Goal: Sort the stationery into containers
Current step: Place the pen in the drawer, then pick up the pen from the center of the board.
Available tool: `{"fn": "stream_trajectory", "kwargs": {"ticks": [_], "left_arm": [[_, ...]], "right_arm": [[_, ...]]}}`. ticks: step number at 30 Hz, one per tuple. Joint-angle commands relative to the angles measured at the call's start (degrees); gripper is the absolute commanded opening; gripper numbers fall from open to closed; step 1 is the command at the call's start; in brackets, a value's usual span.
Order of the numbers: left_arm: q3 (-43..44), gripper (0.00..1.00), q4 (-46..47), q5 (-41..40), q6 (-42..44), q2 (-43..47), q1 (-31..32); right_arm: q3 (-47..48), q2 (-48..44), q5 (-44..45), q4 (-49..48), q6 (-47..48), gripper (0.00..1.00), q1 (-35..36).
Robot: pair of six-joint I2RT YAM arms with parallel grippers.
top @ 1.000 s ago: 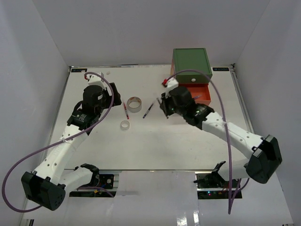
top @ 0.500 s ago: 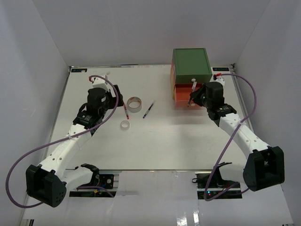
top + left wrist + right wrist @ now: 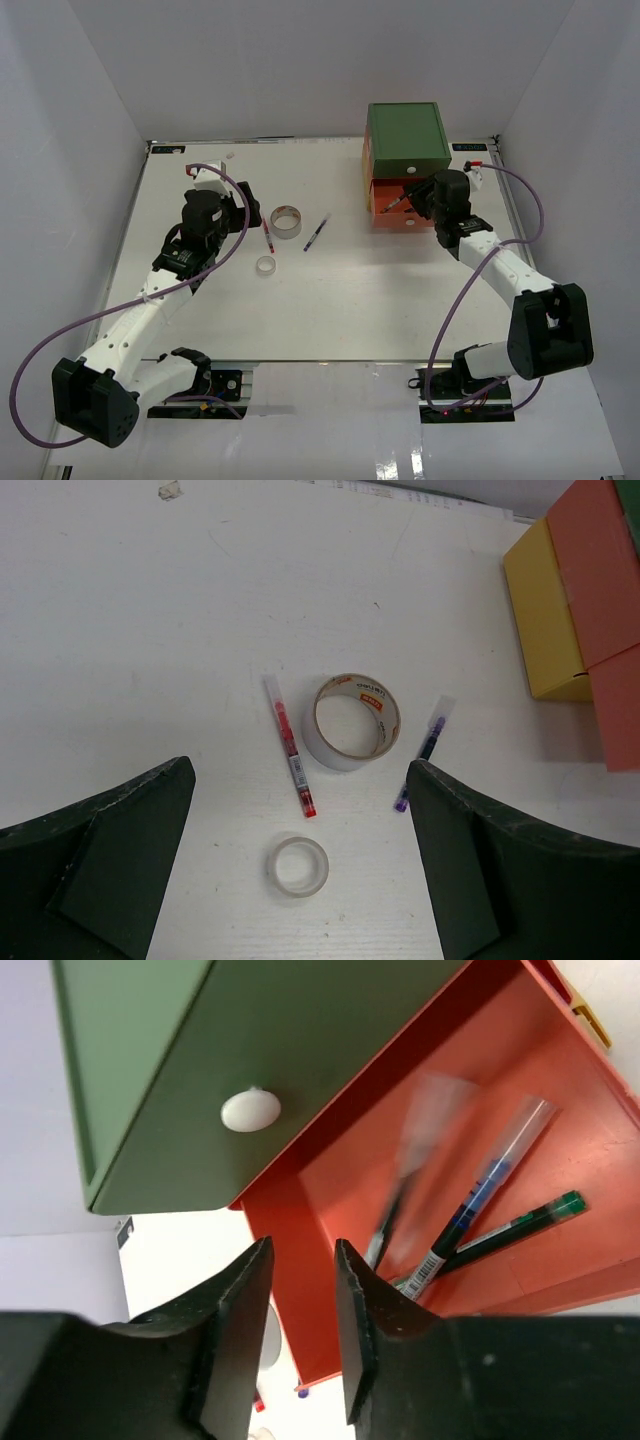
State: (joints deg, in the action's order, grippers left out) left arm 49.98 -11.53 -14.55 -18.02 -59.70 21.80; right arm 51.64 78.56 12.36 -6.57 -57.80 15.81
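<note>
Drawer (image 3: 560, 1090) holds three pens (image 3: 480, 1200); red pen (image 3: 290, 748), purple pen (image 3: 425, 748), big tape (image 3: 357, 720), small tape (image 3: 298, 866) unsorted; left tool (image 3: 300, 770) wide, right tool (image 3: 302, 1245) narrow, empty

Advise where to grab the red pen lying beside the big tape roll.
Take the red pen on the barrel at its white label, from straight above, closing across its width. It lies flat, and the big tape roll sits close beside its far half, so the near half looks freer.

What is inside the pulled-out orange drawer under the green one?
Three thin pens show in the orange drawer: a blue-ink pen, a green pen and a blurred pen. Part of the drawer floor is hidden behind the right end effector.
</note>
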Motion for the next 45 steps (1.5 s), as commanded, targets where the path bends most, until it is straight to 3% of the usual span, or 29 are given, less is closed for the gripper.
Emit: {"fn": "stream_trajectory", "kwargs": {"ticks": [1, 3, 9, 14, 20, 26, 37, 45], "left_arm": [[-0.4, 0.98, 1.0, -0.2, 0.5, 1.6, -0.4], [-0.4, 0.98, 0.9, -0.1, 0.6, 1.6, -0.4], [-0.4, 0.98, 0.8, -0.4, 0.8, 1.7, -0.4], [-0.2, 0.98, 0.7, -0.7, 0.8, 1.7, -0.4], [-0.3, 0.98, 0.5, -2.4, 0.8, 1.7, -0.4], [-0.4, 0.98, 0.3, -3.8, 0.6, 1.7, -0.4], [-0.6, 0.98, 0.4, -4.3, 0.8, 2.0, -0.4], [-0.7, 0.98, 0.5, -3.7, 0.7, 2.0, -0.4]], "right_arm": [[1.8, 0.7, 2.0, -3.4, -2.4, 0.38, -0.3], [2.1, 1.2, 0.5, -4.2, -0.6, 0.49, -0.3], [4.3, 0.6, -3.8, -3.5, 12.0, 0.64, 1.6], [11.1, 1.1, 2.0, 3.7, 24.8, 0.74, 11.7], [18.5, 8.5, 9.2, 12.5, 32.0, 0.75, 24.8], [27.5, 21.3, 12.7, 17.8, 29.2, 0.74, 30.3], [42.4, 40.1, 19.4, 23.2, 24.7, 0.68, 31.2], [43.6, 45.4, 19.5, 23.4, 21.7, 0.60, 30.0]]}}
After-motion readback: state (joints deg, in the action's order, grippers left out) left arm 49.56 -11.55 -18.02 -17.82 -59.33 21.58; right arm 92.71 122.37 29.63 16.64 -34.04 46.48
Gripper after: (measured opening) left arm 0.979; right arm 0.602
